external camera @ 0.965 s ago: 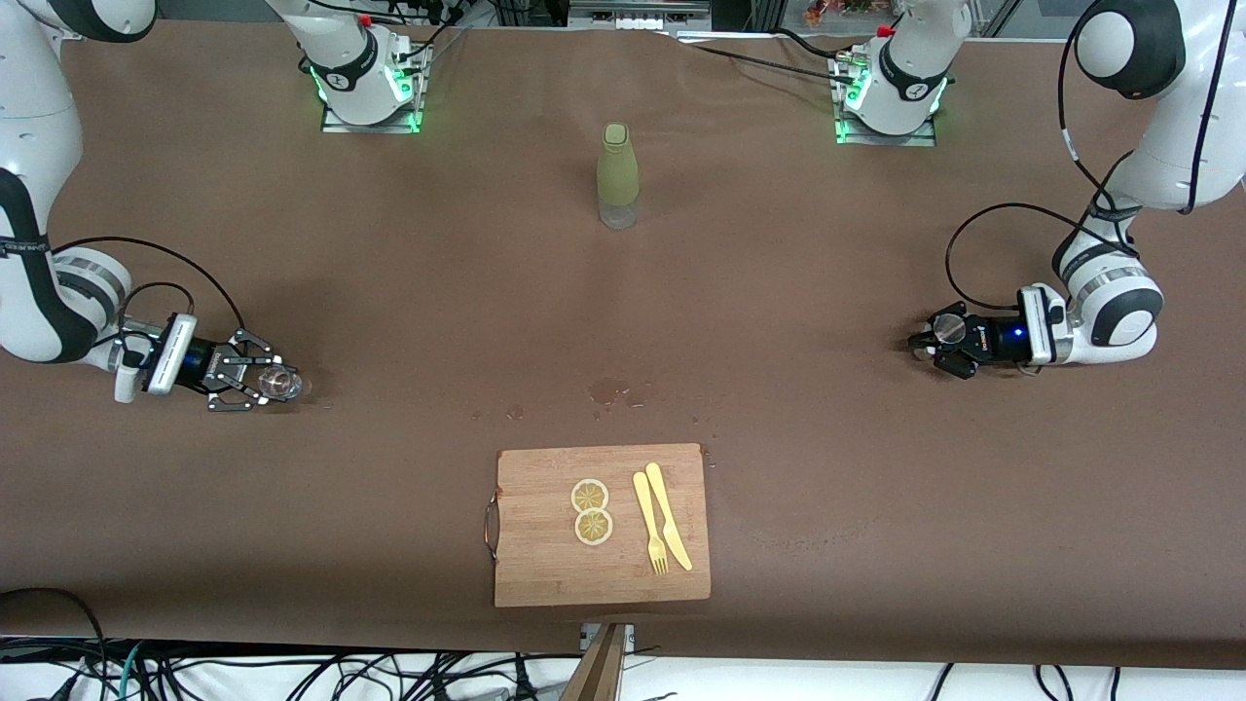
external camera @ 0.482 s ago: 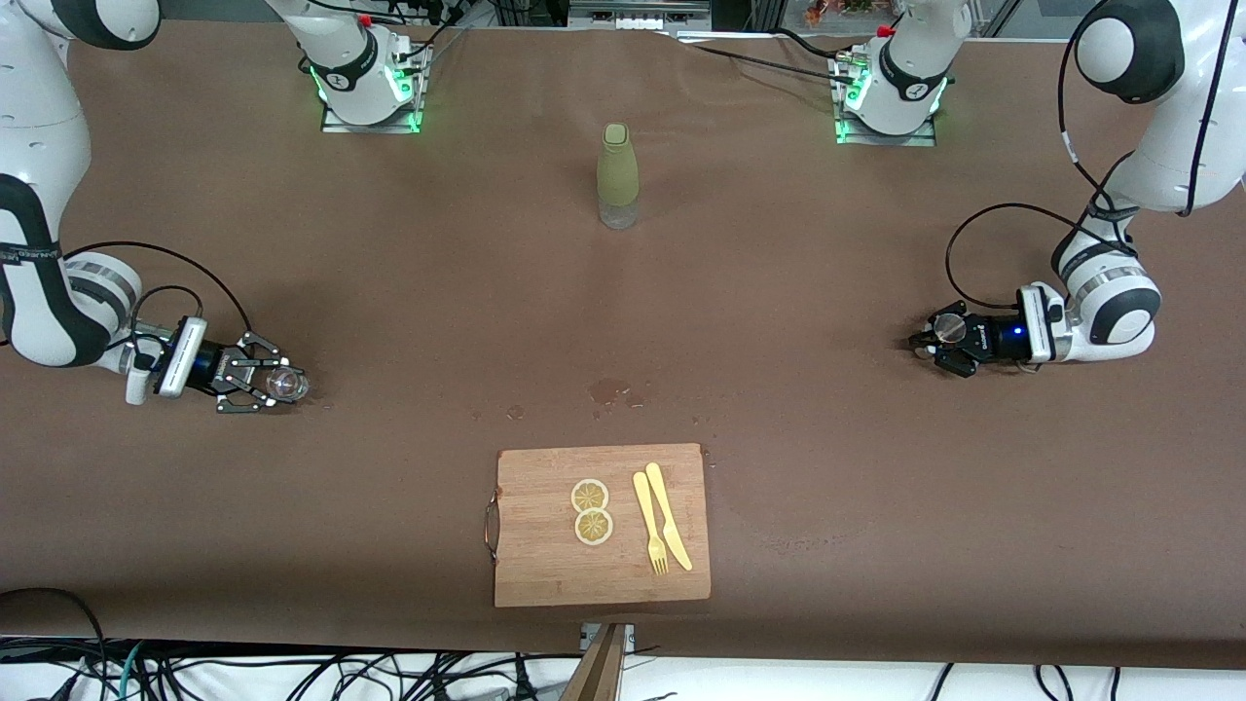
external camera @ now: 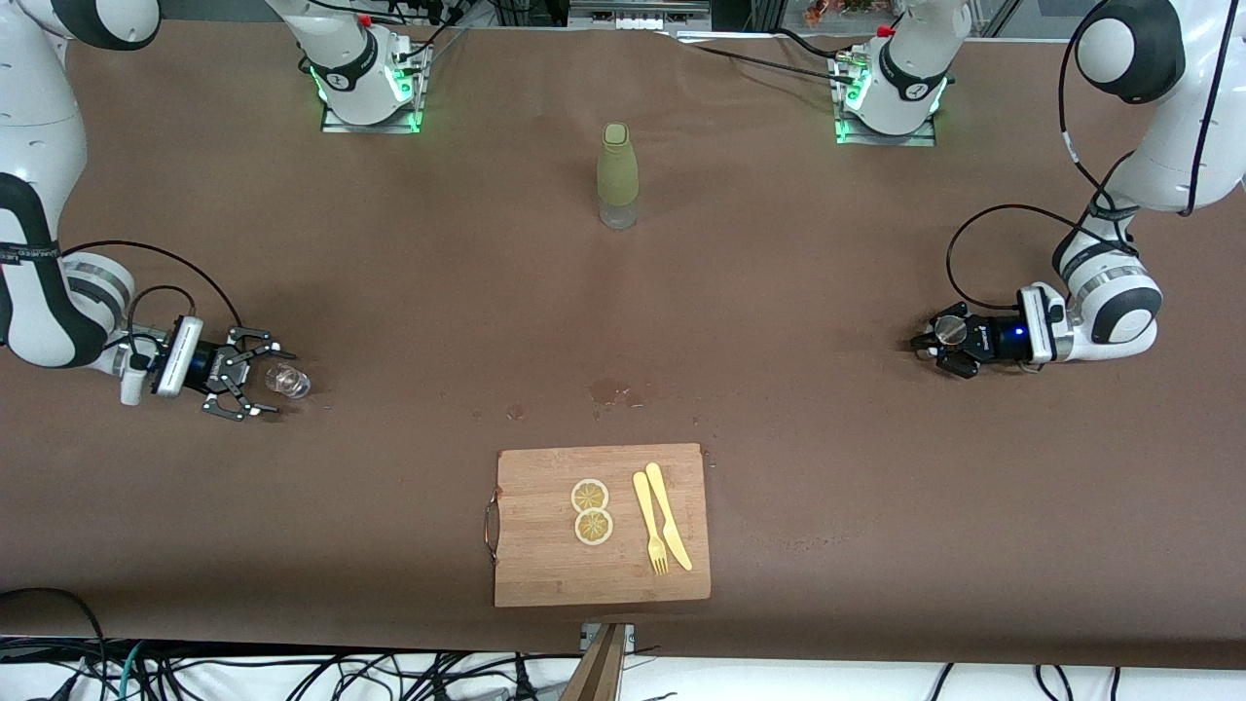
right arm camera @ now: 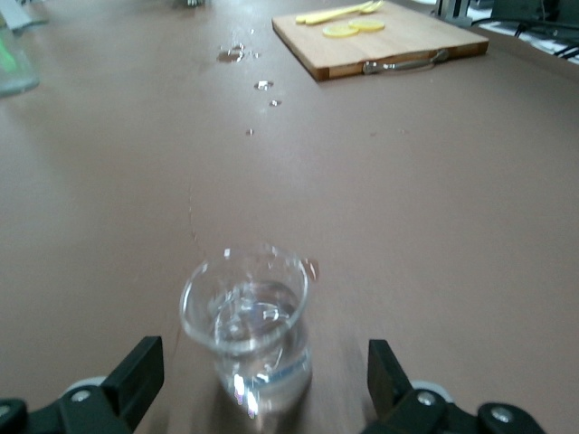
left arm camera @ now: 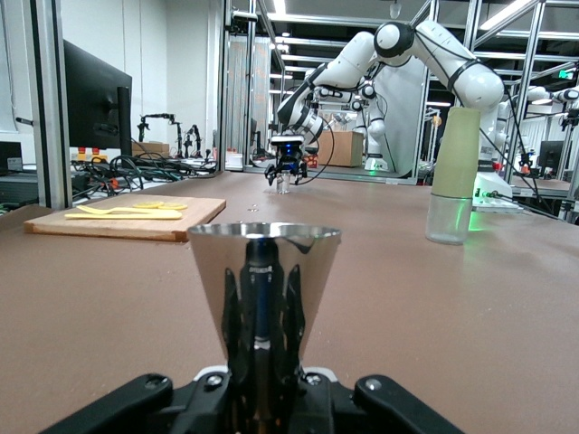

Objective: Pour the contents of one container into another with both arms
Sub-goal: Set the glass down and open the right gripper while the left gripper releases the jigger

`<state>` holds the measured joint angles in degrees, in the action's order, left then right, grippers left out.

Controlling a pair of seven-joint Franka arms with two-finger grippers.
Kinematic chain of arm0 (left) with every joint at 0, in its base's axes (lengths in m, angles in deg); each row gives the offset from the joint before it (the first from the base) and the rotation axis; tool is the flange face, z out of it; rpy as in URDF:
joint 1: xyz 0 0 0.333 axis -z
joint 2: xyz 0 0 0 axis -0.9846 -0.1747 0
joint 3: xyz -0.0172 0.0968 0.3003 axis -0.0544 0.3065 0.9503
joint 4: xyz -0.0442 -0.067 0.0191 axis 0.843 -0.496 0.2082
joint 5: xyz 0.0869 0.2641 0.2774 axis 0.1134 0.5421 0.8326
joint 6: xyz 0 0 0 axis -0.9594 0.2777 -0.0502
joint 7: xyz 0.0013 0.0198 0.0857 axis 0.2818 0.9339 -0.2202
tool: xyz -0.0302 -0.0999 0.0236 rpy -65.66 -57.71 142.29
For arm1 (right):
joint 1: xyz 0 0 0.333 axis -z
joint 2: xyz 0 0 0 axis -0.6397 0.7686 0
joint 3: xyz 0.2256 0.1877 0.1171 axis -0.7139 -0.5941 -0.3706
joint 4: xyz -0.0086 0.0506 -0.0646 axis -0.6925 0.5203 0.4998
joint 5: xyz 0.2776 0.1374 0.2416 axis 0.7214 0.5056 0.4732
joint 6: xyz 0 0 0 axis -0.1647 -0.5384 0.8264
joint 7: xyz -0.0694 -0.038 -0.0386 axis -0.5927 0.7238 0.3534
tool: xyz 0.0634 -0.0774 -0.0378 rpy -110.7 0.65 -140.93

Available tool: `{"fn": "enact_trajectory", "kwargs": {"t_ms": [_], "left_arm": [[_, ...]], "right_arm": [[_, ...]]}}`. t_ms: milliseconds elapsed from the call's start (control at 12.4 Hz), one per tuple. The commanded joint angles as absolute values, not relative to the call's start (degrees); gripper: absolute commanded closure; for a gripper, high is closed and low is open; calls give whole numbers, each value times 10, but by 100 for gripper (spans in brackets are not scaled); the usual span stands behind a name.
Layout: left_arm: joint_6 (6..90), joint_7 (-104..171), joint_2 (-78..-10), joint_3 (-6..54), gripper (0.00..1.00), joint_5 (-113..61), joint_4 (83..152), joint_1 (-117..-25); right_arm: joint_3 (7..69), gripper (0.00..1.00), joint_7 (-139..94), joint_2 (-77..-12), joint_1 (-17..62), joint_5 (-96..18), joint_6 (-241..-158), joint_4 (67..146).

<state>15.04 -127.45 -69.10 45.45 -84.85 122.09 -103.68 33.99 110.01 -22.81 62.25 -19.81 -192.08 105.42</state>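
a wooden cutting board [external camera: 602, 526] lies on the brown worktop [external camera: 779, 409] near the front camera, carrying two lemon slices [external camera: 591, 511] and a yellow fork [external camera: 649, 524] and knife [external camera: 669, 514] side by side. a few wet spots [external camera: 611, 391] mark the worktop just farther from the camera than the board. an olive-green bottle [external camera: 617, 175] with a clear base stands upright between the two arm bases, well apart from both grippers; nothing stands between it and either one.

the right gripper [external camera: 245, 385] sits low at the right arm's end of the worktop, its fingers [right arm camera: 136, 378] spread wide and let go. a small clear glass [external camera: 287, 381] with some liquid in it stands upright on the worktop between and just past the fingertips, apart from them.

the left gripper [external camera: 934, 339] is low at the left arm's end, clenched on a shiny metal cone-shaped cup [left arm camera: 263, 298], wide mouth up, gripped at its narrow foot.

no readable writing shows on the bottle, glass or cup.
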Motion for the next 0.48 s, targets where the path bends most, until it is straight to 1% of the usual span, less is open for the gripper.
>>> {"fn": "enact_trajectory", "kwargs": {"t_ms": [0, 80, 241, 322, 402], "left_arm": [[152, -1289, -689, 456, 85, -838, 1224, -1039], [152, -1289, -689, 457, 83, -837, 1224, -1039], [152, -1289, -692, 457, 68, -837, 1224, -1039], [152, -1289, -692, 457, 68, -837, 1224, -1039], [152, -1289, -693, 458, 63, -837, 1224, -1039]], "right_arm": [[364, 0, 1094, -256, 627, -237, -1913, 1054], [376, 0, 1093, -267, 627, -256, -1913, 1054], [392, 0, 1040, -302, 626, -313, -1913, 1058], [401, 0, 1007, -325, 624, -340, -1913, 1060], [402, 0, 971, -345, 622, -366, -1913, 1065]]}}
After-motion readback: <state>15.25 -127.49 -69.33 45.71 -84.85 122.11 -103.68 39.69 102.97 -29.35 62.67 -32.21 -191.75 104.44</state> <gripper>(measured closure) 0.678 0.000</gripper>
